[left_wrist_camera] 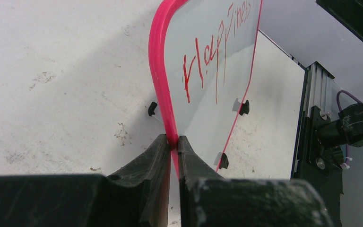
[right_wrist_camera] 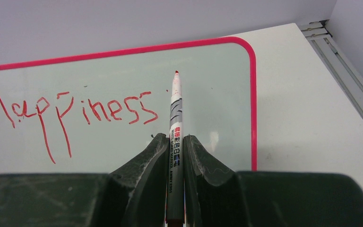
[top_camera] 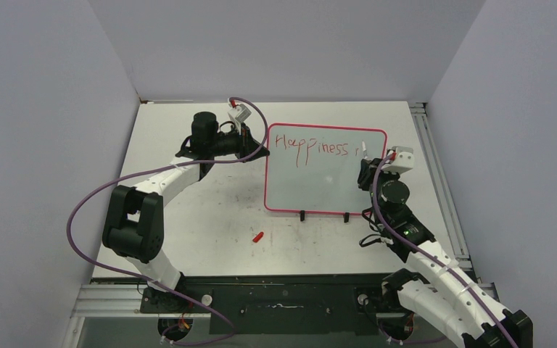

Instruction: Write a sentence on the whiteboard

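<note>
The whiteboard (top_camera: 319, 185) stands on the table, pale with a pink-red rim. The sentence (top_camera: 310, 146) reads "Happiness" in red along its top, with a short stroke after it. My left gripper (top_camera: 260, 148) is at the board's left edge; in the left wrist view this gripper (left_wrist_camera: 174, 142) is shut on the pink rim of the whiteboard (left_wrist_camera: 203, 118). My right gripper (right_wrist_camera: 175, 139) is shut on a grey marker (right_wrist_camera: 175, 118). Its red tip points at the whiteboard (right_wrist_camera: 217, 104), just right of the sentence (right_wrist_camera: 75, 111). I cannot tell whether the tip touches.
A small red marker cap (top_camera: 258, 236) lies on the table in front of the board. An aluminium rail (top_camera: 435, 167) runs along the table's right side. Grey walls close in the left, back and right.
</note>
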Motion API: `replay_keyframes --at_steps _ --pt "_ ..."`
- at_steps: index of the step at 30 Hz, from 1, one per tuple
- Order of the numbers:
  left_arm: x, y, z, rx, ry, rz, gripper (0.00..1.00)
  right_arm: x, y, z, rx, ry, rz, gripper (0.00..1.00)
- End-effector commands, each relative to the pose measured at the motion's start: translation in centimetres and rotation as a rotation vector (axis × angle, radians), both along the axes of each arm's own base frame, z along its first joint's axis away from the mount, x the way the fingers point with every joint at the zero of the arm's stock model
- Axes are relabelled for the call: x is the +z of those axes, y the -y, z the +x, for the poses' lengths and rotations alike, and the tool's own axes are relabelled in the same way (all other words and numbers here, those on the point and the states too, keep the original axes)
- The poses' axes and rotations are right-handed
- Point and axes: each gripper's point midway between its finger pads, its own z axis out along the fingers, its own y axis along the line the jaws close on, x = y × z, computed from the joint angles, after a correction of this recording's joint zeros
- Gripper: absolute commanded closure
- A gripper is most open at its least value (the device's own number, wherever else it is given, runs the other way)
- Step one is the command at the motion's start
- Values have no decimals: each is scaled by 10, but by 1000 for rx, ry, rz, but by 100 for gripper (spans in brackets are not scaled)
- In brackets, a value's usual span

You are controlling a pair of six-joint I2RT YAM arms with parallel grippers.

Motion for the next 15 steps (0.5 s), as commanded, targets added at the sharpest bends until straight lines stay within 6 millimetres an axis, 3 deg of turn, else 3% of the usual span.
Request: replay_keyframes --at_steps 1,15 --pt "42 0 1 -11 142 -33 100 -2 4 3 -20 4 5 95" --pt "41 -1 1 -11 141 -30 100 -20 2 7 -6 -43 -8 95"
